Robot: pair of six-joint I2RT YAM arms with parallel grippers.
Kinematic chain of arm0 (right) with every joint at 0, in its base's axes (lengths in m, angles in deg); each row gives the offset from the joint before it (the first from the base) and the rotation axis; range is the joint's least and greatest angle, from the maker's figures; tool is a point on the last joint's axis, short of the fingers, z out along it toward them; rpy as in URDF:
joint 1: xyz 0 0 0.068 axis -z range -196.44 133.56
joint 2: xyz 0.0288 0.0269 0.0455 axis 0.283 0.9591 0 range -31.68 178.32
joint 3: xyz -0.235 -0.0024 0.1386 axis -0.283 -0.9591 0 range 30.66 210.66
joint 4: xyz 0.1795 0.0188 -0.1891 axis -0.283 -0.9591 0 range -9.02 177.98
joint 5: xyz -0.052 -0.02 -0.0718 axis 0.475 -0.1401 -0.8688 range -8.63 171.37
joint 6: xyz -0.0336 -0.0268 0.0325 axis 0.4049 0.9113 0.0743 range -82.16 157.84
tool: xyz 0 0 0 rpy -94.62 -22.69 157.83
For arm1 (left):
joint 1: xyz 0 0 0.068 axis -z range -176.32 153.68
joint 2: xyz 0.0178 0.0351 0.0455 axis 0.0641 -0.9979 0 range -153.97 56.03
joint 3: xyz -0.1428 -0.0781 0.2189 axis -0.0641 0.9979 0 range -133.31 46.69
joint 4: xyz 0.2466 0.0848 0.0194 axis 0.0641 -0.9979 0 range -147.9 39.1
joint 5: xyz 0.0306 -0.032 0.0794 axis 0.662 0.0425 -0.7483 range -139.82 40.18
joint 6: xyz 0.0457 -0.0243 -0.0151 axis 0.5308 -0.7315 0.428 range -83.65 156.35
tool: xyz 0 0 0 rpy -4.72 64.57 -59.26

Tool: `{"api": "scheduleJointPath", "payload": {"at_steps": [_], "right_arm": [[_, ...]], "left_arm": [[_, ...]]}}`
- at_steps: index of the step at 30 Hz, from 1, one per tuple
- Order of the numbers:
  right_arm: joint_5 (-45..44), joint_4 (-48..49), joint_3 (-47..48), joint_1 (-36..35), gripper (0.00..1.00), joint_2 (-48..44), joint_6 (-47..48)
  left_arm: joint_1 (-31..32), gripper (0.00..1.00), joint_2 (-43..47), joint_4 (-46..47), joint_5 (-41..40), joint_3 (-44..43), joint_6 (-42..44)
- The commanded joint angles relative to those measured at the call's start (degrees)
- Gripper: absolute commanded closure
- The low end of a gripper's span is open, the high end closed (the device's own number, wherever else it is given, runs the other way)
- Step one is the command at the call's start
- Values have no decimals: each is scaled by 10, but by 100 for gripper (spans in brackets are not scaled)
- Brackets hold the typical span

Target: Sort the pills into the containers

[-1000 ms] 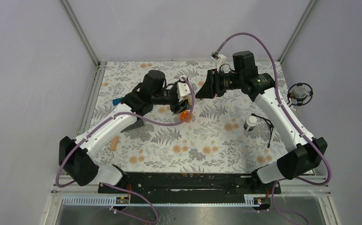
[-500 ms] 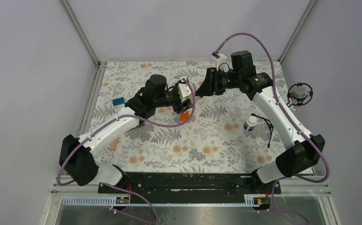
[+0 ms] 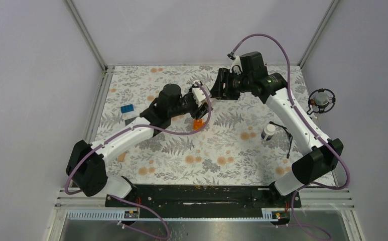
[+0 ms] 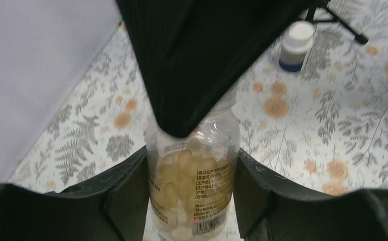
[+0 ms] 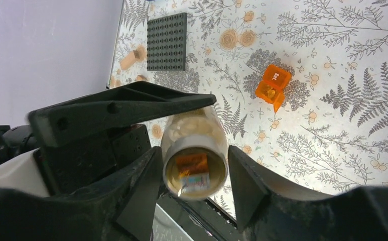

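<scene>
My left gripper [image 4: 191, 168] is shut on the clear bottle [image 4: 194, 186], which is full of pale yellow pills, and holds it above the table's back middle [image 3: 204, 98]. My right gripper [image 5: 195, 168] has a finger against each side of the bottle's white-rimmed end [image 5: 194, 173]. In the left wrist view its black body [image 4: 202, 60] hides the bottle's top. The orange hinged-lid box [image 3: 198, 124] lies open on the table below them and also shows in the right wrist view [image 5: 273, 86]. The white-and-dark bottle [image 3: 268, 131] stands at the right, also in the left wrist view [image 4: 295, 45].
A dark grey studded plate [image 5: 167, 41] lies under my left arm, with a blue brick [image 3: 127, 108] to its left. A tan piece [image 3: 121, 156] lies near the left front. A thin black wire stand [image 3: 286, 135] sits by the white-and-dark bottle.
My right gripper has opened slightly at the end of the bottle. My left arm has shifted slightly right with the bottle, uncovering more of the blue brick.
</scene>
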Motion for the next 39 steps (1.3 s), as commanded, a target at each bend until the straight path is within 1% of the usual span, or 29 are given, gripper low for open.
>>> {"api": "scheduleJointPath", "payload": {"at_steps": [1,7,9,11,13,15,18,22,24,26,29,33,36,37,39], "right_arm": [[-11,-10,16,-21,37,4,-40],[7,37,12,-12,12,-34,-56],[12,52,4,-6,5,-47,-53],[16,58,-1,2,2,-57,-44],[28,59,-1,9,1,-64,-25],[49,60,-3,13,2,-70,6],[69,53,-8,15,6,-82,63],[65,32,-15,15,7,-92,119],[74,25,-15,14,10,-90,133],[91,23,-12,15,14,-84,138],[103,36,-13,14,24,-75,129],[108,61,-23,12,29,-68,114],[112,64,-22,7,30,-58,113],[113,64,-22,6,32,-54,113],[116,62,-20,5,39,-48,109]], "left_arm": [[17,100,29,154,24,12,-35],[15,100,46,167,24,57,-63],[13,100,51,174,27,68,-74],[11,100,56,176,34,73,-80],[8,100,60,176,44,76,-86],[4,100,63,176,57,77,-92],[-3,100,67,158,73,74,-82],[-20,100,74,150,93,69,-83],[-23,100,76,146,102,65,-82],[-24,100,78,139,110,61,-80],[-24,100,79,132,119,58,-81],[-24,100,80,131,122,57,-85],[-24,100,76,137,125,57,-88],[-25,100,75,139,125,56,-89],[-25,100,73,146,128,55,-92]]}}
